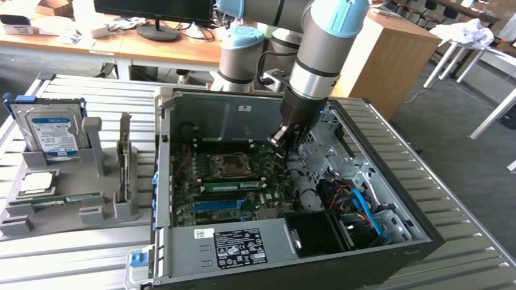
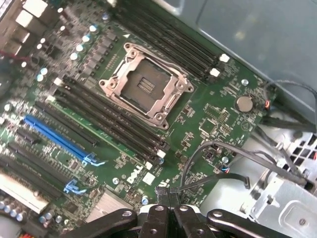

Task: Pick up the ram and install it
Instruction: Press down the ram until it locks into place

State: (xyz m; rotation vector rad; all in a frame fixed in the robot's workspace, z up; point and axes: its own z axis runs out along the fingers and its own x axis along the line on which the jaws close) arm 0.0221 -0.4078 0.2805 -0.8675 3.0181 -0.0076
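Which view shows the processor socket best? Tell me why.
The wrist view: the processor socket appears large, its metal frame and dark centre plain. The exterior view shows it small, deep inside the computer case.

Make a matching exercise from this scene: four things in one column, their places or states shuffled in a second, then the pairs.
Things:
1. hard drive
2. ram
3. processor socket
4. gripper

Places or states:
A. shut, inside the computer case above the motherboard
B. empty, on the motherboard
C. upright in the grey holder, blue label
D. lying low at the holder's front

Pairs: 1-C, 2-D, 3-B, 4-A
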